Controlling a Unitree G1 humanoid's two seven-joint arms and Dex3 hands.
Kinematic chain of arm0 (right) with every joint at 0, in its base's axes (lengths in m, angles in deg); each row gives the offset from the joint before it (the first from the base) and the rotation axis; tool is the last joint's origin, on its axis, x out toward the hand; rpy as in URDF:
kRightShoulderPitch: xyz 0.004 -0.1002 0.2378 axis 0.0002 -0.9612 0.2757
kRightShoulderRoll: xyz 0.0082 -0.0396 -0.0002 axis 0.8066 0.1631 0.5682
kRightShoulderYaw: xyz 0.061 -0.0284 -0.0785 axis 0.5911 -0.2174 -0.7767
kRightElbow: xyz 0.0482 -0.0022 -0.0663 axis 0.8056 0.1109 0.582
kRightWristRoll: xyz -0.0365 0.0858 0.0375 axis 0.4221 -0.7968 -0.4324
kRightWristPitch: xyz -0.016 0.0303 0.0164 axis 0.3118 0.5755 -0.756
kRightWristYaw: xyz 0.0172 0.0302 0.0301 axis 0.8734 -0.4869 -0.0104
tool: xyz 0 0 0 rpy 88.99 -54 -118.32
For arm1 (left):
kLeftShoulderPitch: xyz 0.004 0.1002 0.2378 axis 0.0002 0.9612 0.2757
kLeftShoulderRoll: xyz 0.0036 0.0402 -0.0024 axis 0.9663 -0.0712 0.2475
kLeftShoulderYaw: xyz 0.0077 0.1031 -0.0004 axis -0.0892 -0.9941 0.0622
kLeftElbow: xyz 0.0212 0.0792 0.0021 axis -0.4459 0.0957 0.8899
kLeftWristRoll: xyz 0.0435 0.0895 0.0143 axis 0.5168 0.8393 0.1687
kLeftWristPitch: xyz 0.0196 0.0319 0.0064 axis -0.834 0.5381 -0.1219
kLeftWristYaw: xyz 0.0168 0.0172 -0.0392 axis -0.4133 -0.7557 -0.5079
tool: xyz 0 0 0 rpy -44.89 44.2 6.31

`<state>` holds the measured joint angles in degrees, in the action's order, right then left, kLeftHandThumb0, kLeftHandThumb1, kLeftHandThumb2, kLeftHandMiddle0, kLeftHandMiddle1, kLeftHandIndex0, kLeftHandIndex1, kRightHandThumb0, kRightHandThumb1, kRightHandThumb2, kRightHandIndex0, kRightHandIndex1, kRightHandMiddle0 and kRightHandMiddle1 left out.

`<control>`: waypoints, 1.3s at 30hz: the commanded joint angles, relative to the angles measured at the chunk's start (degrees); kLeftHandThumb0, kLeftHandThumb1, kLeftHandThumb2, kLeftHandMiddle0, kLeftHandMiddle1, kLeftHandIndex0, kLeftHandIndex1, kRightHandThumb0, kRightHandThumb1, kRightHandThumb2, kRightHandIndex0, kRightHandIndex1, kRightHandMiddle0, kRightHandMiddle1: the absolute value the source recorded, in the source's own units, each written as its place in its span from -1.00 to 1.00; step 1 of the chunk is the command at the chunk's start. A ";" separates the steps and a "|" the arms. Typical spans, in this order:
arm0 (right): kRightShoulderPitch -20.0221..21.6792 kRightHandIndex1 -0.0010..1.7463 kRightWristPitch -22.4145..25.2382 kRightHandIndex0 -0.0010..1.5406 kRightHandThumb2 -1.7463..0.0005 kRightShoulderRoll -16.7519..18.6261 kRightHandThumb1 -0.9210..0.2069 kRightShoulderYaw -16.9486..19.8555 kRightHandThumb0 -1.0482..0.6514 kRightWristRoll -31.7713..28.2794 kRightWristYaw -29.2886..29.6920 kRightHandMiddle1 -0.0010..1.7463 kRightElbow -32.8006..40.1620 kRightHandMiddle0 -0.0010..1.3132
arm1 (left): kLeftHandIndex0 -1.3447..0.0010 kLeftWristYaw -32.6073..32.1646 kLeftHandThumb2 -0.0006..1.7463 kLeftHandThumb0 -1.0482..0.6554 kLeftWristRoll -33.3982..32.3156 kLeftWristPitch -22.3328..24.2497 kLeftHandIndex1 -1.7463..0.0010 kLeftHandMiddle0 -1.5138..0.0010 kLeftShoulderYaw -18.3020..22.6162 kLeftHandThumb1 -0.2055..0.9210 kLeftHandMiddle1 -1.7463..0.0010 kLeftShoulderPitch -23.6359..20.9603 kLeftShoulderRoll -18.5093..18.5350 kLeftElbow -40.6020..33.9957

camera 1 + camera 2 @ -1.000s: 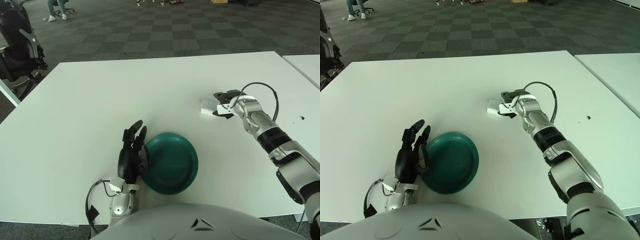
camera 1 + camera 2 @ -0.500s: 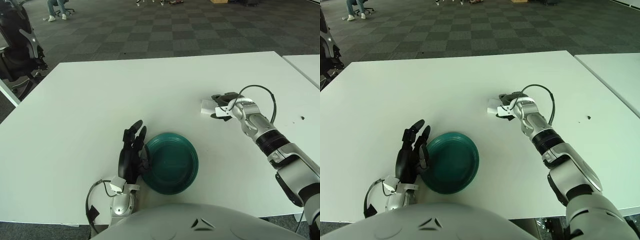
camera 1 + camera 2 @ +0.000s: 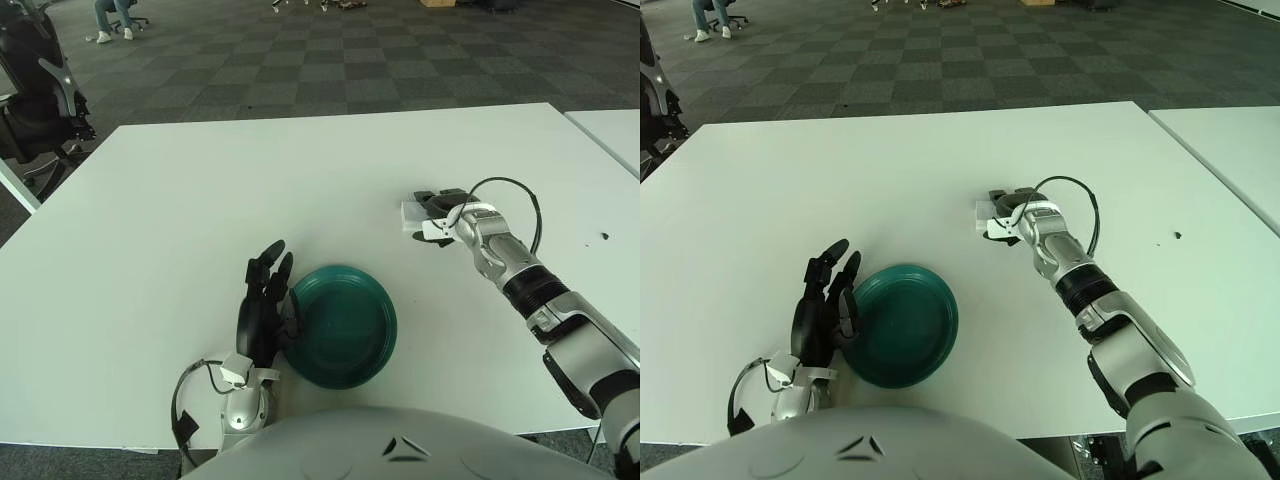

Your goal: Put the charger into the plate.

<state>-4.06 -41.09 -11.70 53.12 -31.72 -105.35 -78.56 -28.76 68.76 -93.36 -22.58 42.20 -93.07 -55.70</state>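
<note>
Left robot hand [image 3: 264, 310] — fingers spread, holding nothing, just beside the left rim of the green plate [image 3: 342, 325] near the counter's [image 3: 200, 200] front edge. Charger [image 3: 413, 213], white, lies far-right of the plate, well apart. Right robot hand [image 3: 440, 212] is at it, fingers around its right end — whether gripped, cannot tell. Right arm is slightly nearer.

- Bright, even light from overhead; no dim corners.
- The white table [image 3: 200, 200] looks pale with a faint green cast, with no harsh glare on it.
- Shadows are soft and short: a thin one under the plate [image 3: 345, 325], another beside the left hand [image 3: 265, 310].
- Focus holds from the table to the far carpet [image 3: 350, 60].
- Little edge distortion.
</note>
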 commanded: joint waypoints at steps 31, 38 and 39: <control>5.20 0.98 -17.41 -0.21 0.14 5.48 -0.72 -11.53 -0.30 8.43 47.84 0.96 -39.98 -0.56 | 1.00 -1.24 0.06 -0.80 -1.31 0.45 0.05 0.42 0.62 1.00 1.00 -3.18 -3.56 7.69; 6.23 1.00 -23.48 -0.01 0.03 5.25 -0.58 -12.65 -0.23 8.60 55.43 1.00 -43.86 -0.47 | 1.00 -0.93 0.07 -0.82 -2.23 -0.14 0.03 0.39 0.70 1.00 0.99 -3.29 -3.82 8.19; 6.39 1.00 -24.09 0.02 0.02 5.28 -0.56 -12.74 -0.23 8.60 56.09 1.00 -44.11 -0.46 | 1.00 -0.88 0.07 -0.82 -2.37 -0.12 0.02 0.39 0.72 1.00 0.98 -3.29 -3.86 8.20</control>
<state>5.59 -62.48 -6.82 42.34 -23.84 -50.10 -118.80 -29.26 68.55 -94.07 -22.61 42.12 -93.04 -55.55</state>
